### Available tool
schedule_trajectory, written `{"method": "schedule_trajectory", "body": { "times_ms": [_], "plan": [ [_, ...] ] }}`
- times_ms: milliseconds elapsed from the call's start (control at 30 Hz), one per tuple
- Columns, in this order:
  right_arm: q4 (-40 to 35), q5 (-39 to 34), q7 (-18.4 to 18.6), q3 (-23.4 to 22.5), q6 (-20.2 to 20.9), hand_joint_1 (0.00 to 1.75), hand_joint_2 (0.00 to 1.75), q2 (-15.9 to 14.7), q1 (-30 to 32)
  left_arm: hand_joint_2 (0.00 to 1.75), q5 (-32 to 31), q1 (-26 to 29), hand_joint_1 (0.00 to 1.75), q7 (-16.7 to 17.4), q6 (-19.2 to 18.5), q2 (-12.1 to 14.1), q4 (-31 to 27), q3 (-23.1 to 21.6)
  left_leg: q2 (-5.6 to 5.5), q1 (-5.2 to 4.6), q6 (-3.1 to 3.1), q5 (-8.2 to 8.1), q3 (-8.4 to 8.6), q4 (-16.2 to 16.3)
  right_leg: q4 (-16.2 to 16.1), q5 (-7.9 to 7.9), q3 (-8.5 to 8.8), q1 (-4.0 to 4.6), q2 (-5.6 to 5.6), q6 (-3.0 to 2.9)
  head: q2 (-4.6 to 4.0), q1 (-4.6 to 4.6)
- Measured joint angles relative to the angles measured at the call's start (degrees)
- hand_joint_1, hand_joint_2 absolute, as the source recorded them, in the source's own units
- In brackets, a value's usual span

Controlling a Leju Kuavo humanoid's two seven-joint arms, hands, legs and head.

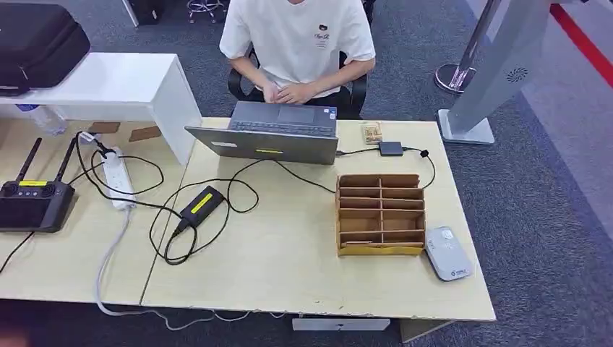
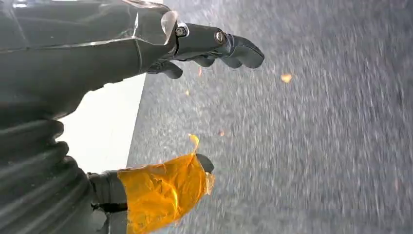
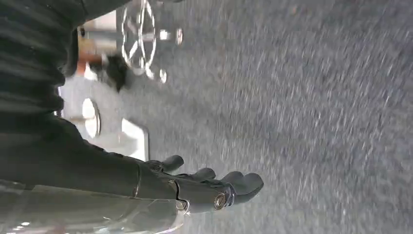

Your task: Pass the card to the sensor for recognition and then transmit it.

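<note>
Sensor — beside table's right edge.

The person behind the desk's far edge is cut off at the neck by the picture's top edge, and the laptop hides the lap. The black case on the white shelf runs off the left edge. The print on the grey sensor by the desk's right edge is too small to read. The carpet in both wrist views is blurred. The organizer's slots are visibly empty.
</note>
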Motion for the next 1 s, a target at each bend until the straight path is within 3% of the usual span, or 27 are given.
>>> {"method": "schedule_trajectory", "body": {
  "times_ms": [67,167,200,467,633,667,733,833,900,1000],
  "plan": [
    [0.0,-0.6,0.2,-1.1,1.4,0.00,1.75,1.4,0.0,0.00,0.3,0.0,0.00,0.0,1.2,-0.3,0.0,0.0,0.00,0.00,0.00,0.00,0.00,0.0,0.0,0.00,0.00,0.01,0.00,0.00,0.00,0.02],
    [0.2,4.7,2.3,-0.6,3.2,0.00,1.75,3.0,0.0,0.00,1.7,0.0,0.00,-1.3,0.6,-0.6,0.0,0.0,0.00,0.00,-0.01,0.00,0.00,0.0,0.0,0.00,0.00,0.00,0.01,0.00,0.00,0.04],
    [0.3,6.3,2.9,0.1,3.4,0.00,1.75,3.2,0.0,1.75,2.0,0.0,0.00,-1.7,0.1,-0.8,0.0,0.0,0.00,0.00,-0.01,0.00,0.00,0.0,0.0,0.00,0.00,0.00,0.00,0.00,0.00,0.04],
    [0.4,7.6,3.9,1.3,8.1,0.00,1.75,4.5,0.0,1.75,-2.7,0.1,0.00,-2.0,-4.8,-1.0,0.0,-1.8,0.01,0.00,0.00,0.00,-0.01,0.0,0.0,0.00,0.01,-0.02,0.01,0.00,0.00,0.04],
    [0.4,7.7,4.2,1.7,8.1,0.00,1.75,4.6,-0.1,1.75,-3.1,0.1,0.00,-1.8,-4.3,-0.8,0.0,-2.6,0.00,-0.01,0.00,0.00,0.00,0.0,0.0,0.00,0.01,-0.01,0.00,0.00,0.00,0.02],
    [0.4,7.7,4.2,1.7,6.2,0.00,1.75,4.6,0.0,0.00,-3.1,0.2,0.00,-1.2,-3.0,-0.9,0.0,-2.6,0.00,-0.01,0.00,0.00,0.00,0.0,0.0,0.00,0.01,-0.01,0.00,0.00,0.00,0.02],
    [0.4,8.0,4.8,1.7,1.9,0.00,1.75,4.6,0.0,0.00,-3.0,0.2,0.00,-0.2,0.4,-0.9,0.0,-2.6,0.01,0.00,-0.01,0.00,0.00,0.0,0.0,0.00,0.01,-0.01,0.01,0.00,0.00,0.02],
    [0.4,8.0,7.6,1.7,-10.4,0.00,1.75,4.6,-0.1,0.00,-2.9,0.4,0.00,1.2,12.2,-1.5,0.0,-2.6,0.01,-0.01,-0.01,0.00,0.00,0.0,0.0,0.00,0.00,-0.01,0.01,0.00,0.00,0.00],
    [0.4,8.2,9.4,1.4,-17.7,0.00,1.75,4.6,-0.1,0.00,-5.1,1.1,0.00,2.3,17.7,-2.5,-2.0,-2.6,0.02,-0.01,-0.01,0.00,0.00,0.0,0.0,0.00,0.00,-0.01,0.02,0.00,0.00,0.02],
    [0.1,9.1,10.9,1.0,-21.3,0.00,1.75,4.6,0.1,0.00,-10.2,2.1,0.00,3.0,18.9,-4.9,-7.4,-1.7,0.02,-0.02,0.00,0.00,0.00,0.0,0.0,0.00,0.00,-0.02,0.03,0.00,0.00,0.04]
  ]
}}
